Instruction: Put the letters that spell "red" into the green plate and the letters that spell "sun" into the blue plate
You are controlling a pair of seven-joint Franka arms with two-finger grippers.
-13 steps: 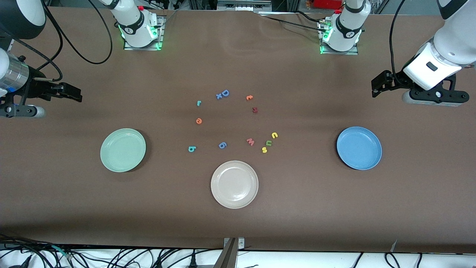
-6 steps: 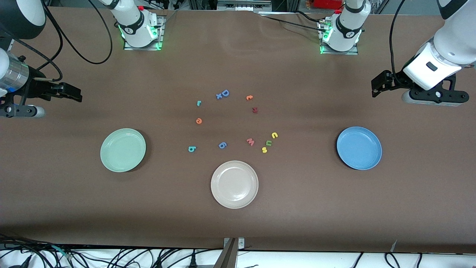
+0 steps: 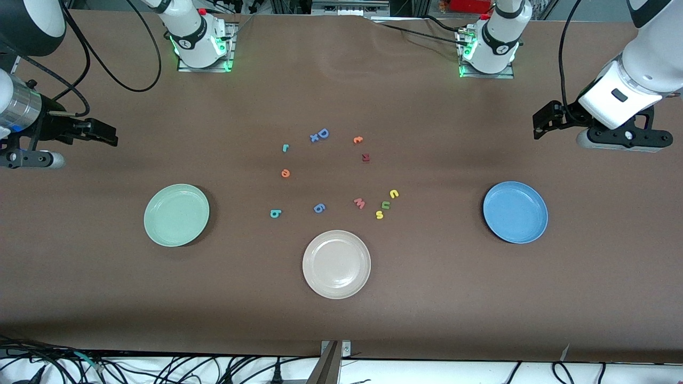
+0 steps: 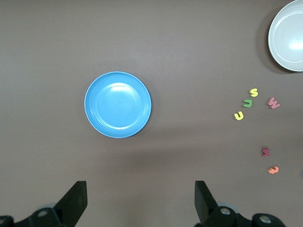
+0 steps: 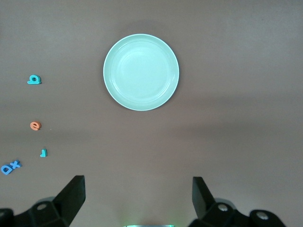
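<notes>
We could not read the small dark red letter [image 3: 365,157] near the middle of the table [image 3: 427,298], and the blue x [image 3: 314,138] touched the blue capital D [image 3: 323,133] so that their edges ran together. The right gripper [image 3: 106,134] hung over the table's edge at the right arm's end, its arm cut off by the frame; the left gripper [image 3: 541,124] hung likewise at the left arm's end; both had their fingers spread wide and held nothing. The teal r [image 3: 285,148], orange e [image 3: 285,173] and teal d/b shape [image 3: 275,213] lay in a loose line running toward the front camera, between the table's middle and the green plate [image 3: 176,215]. The yellow s [image 3: 379,214], olive-green n/u shape [image 3: 385,205] and yellow u/c shape [image 3: 394,193] sat close together in a short slanted row, well apart from the blue plate [image 3: 515,212]. Beside them lay the pink w [image 3: 359,203] and a blue 6-like letter [image 3: 319,208], with an orange c-like letter [image 3: 358,140] farther back. The cream-white plate [image 3: 336,264] stood nearest the camera.
</notes>
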